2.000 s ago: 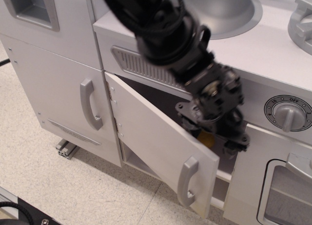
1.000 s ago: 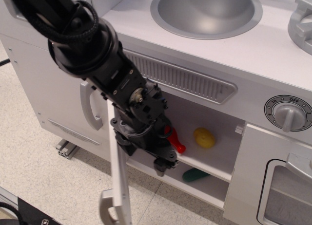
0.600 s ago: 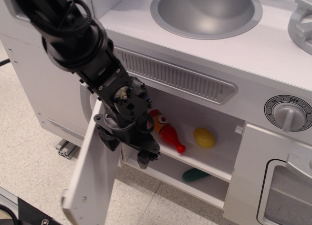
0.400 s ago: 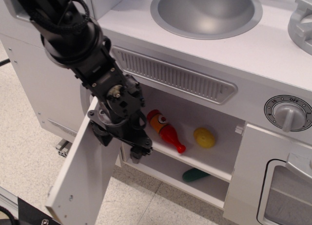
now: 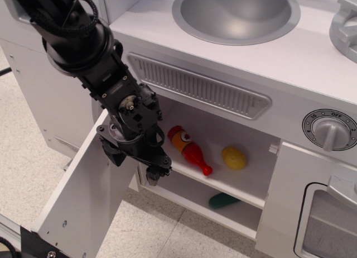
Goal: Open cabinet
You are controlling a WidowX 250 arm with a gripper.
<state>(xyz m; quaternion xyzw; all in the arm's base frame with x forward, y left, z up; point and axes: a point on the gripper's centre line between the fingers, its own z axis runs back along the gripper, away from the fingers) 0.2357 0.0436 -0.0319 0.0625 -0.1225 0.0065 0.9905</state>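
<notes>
The cabinet's wide pale-grey door (image 5: 83, 205) is swung far out to the left, showing its bare inner face. Its handle and hinges are hidden. The white shelved interior (image 5: 237, 185) is exposed, with a red toy bottle (image 5: 188, 149) and a yellow lemon (image 5: 234, 157) on the shelf and a green item (image 5: 223, 200) below. My black gripper (image 5: 133, 162) sits at the door's top edge by the hinge side, against the inner face. Its fingers (image 5: 153, 174) stand apart and hold nothing.
A round sink (image 5: 237, 12) is set in the counter above, with a ribbed vent strip (image 5: 201, 87) under it. A dial knob (image 5: 330, 129) and a windowed door (image 5: 323, 213) are at the right. A taller grey door (image 5: 44, 101) stands behind my arm at the left.
The door has swung from half open to far open on the left, with my gripper moving left along with it. The interior and its toys have come into view.
</notes>
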